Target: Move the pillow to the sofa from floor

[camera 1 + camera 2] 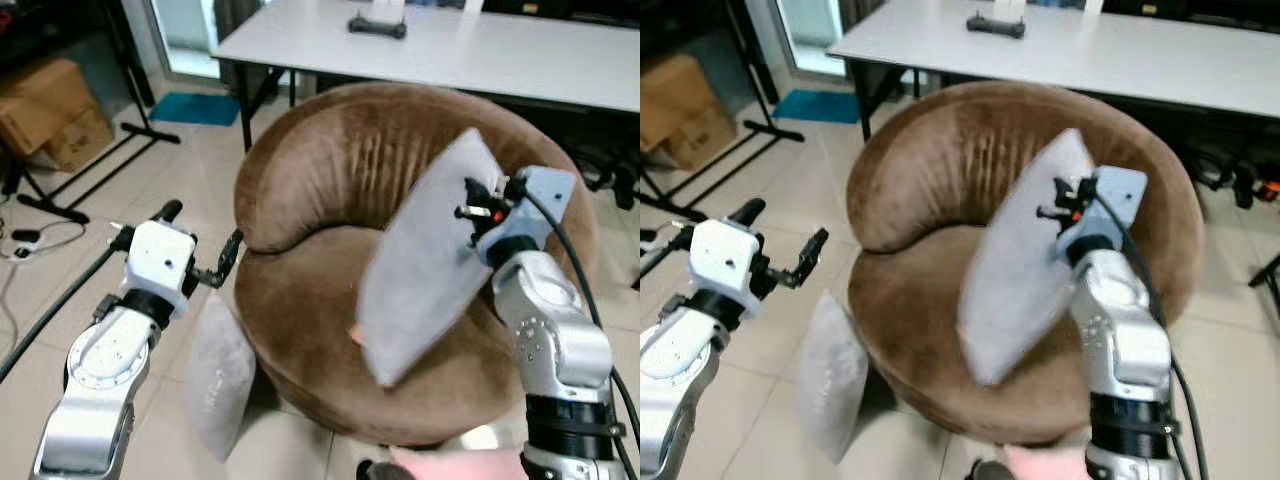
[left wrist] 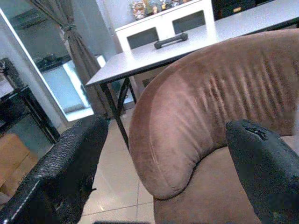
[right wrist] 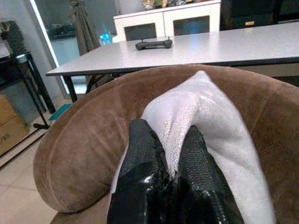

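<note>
We saw the right gripper (image 3: 170, 175) with its jaws pressed tight on an edge of the grey pillow (image 1: 425, 265), which it held tilted above the seat of the round brown sofa (image 1: 300, 300), the lower corner close to the cushion. The left gripper (image 1: 205, 245) hovered beside the sofa's left side, jaws wide apart and holding nothing. In the head views a second grey pillow (image 1: 220, 375) leaned on the floor against the sofa's base. The right wrist view showed a dark controller (image 3: 153, 44) on the white tabletop (image 3: 224, 46) behind.
</note>
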`<state>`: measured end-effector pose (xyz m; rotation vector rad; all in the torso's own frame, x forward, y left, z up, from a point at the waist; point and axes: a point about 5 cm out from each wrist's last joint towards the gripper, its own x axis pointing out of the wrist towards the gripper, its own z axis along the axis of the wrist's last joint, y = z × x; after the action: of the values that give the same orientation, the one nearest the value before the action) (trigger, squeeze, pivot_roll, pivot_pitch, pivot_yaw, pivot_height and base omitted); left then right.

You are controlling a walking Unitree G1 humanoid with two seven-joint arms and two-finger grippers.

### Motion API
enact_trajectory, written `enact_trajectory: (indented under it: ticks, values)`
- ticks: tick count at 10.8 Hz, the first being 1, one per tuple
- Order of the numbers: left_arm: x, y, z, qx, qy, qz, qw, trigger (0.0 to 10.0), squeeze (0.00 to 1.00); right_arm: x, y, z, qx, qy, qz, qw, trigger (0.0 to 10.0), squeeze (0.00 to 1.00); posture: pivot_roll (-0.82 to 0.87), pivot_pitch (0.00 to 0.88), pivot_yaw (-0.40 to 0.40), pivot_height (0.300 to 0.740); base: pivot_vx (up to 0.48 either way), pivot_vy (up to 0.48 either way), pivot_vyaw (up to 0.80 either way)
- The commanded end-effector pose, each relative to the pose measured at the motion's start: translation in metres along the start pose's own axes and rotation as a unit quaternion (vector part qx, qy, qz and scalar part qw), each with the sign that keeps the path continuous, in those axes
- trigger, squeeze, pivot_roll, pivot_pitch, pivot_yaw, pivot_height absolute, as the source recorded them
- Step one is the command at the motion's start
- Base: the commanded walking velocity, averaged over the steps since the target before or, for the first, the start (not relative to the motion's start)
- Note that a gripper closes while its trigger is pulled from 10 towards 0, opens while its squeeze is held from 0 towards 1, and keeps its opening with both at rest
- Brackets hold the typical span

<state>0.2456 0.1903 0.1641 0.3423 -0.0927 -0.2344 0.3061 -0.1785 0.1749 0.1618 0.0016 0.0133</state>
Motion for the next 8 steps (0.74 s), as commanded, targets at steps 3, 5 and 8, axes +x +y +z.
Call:
enact_trajectory:
  ticks: [3,5,8]
  values:
    - [-0.0006,0.0021,0.0022,0.002,-0.002,-0.003,1.0,10.0,0.0,0.0033,0.0087,0.0094,0.007,-0.011,0.02,1.0,10.0,0.0,0.1,0.0,0.002,0.74,0.315,0.0,-0.53]
    - [-0.0015,0.0023,0.0016,0.002,0.0,-0.006,1.0,10.0,0.0,0.0028,0.0086,0.0087,0.005,-0.01,0.021,1.0,10.0,0.0,0.1,0.0,0.001,0.74,0.341,0.0,-0.8]
    - [-0.0033,0.0013,0.0011,0.004,0.0,-0.008,1.0,10.0,0.0,0.0028,0.0125,0.0075,-0.008,-0.007,0.041,0.999,10.0,0.0,0.1,0.0,-0.007,0.74,0.319,0.0,-0.27]
